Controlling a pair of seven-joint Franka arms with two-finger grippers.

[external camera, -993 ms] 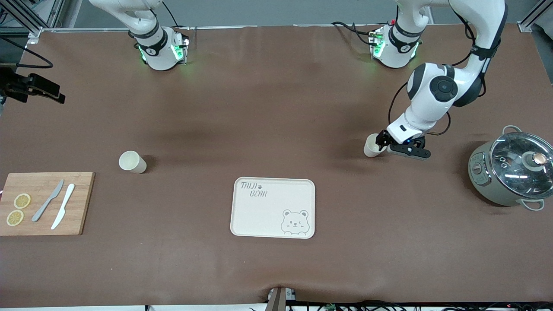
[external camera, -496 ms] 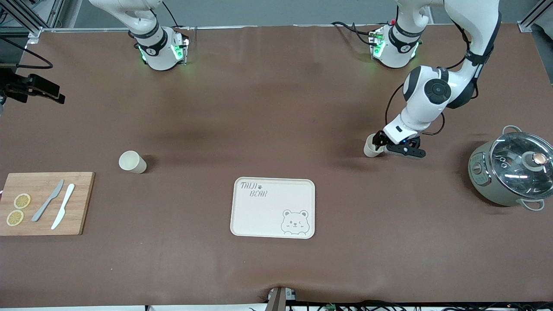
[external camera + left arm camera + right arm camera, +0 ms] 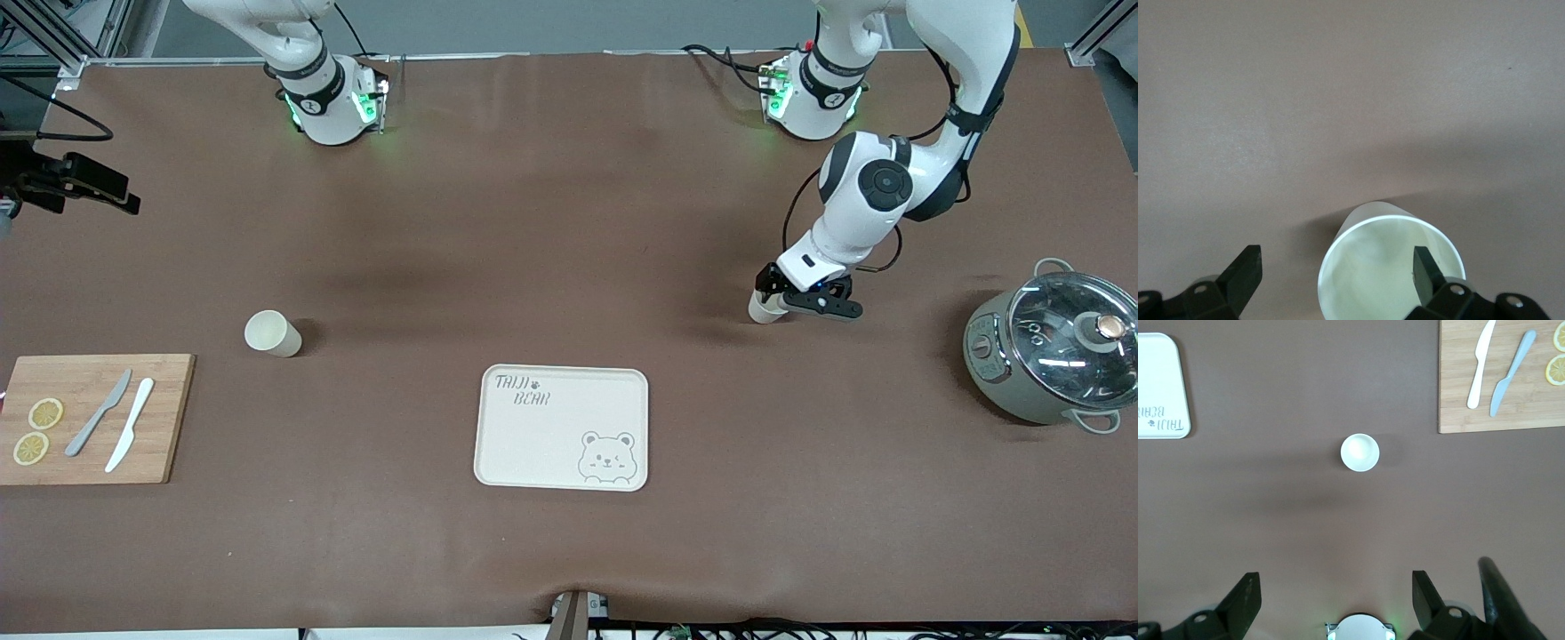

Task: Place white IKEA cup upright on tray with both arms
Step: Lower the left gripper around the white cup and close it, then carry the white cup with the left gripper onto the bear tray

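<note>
Brown table (image 3: 569,551): two cups (image 3: 272,333) (image 3: 763,307), one tray (image 3: 562,428).

Bare table (image 3: 693,418) lay between the cup (image 3: 763,308) at the left gripper (image 3: 782,296) and the tray (image 3: 562,427); the pot (image 3: 1049,356) stood well apart, toward the left arm's end.

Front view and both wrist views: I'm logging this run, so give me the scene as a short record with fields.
left gripper: open, down at the cup toward the left arm's end of the table, one finger inside its rim
right gripper: open, high over the second cup, waiting
tray: nothing on it
cutting board: two knives, two lemon slices
pot: lid on
</note>
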